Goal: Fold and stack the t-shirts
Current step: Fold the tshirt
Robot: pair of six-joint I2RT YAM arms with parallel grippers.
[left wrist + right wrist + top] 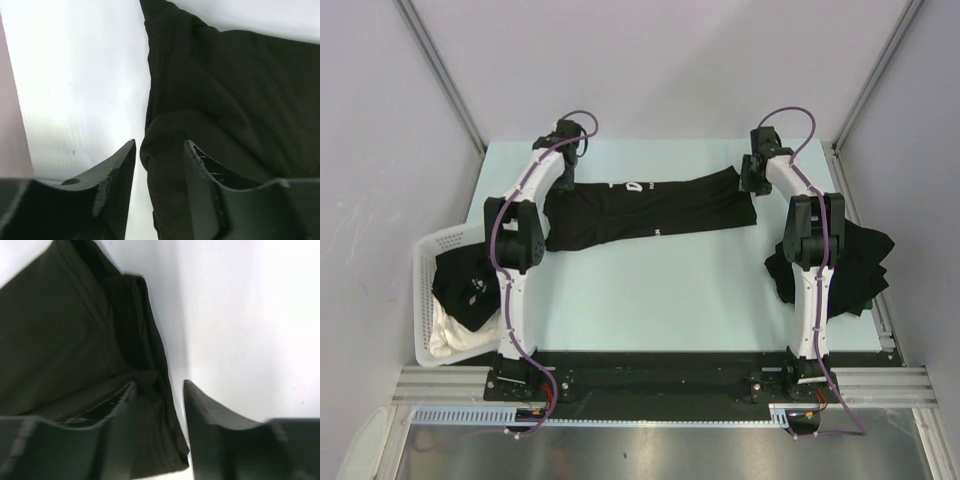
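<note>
A black t-shirt [650, 210] with white lettering lies folded into a long band across the back of the table. My left gripper [563, 187] is down at its left end. In the left wrist view it [160, 145] stands open, and the shirt's edge [240, 90] lies between the fingers against the right one, with table showing beside the left one. My right gripper [752, 183] is at the shirt's right end. Seen from the right wrist it [159, 385] is open too, with the hem [60, 330] lying loose between the fingers.
A white lattice basket [423, 300] at the left edge holds another black t-shirt [465, 285] and a white cloth [445, 340]. A heap of black t-shirts [855, 260] lies at the right edge behind the right arm. Walls close in the back and both sides.
</note>
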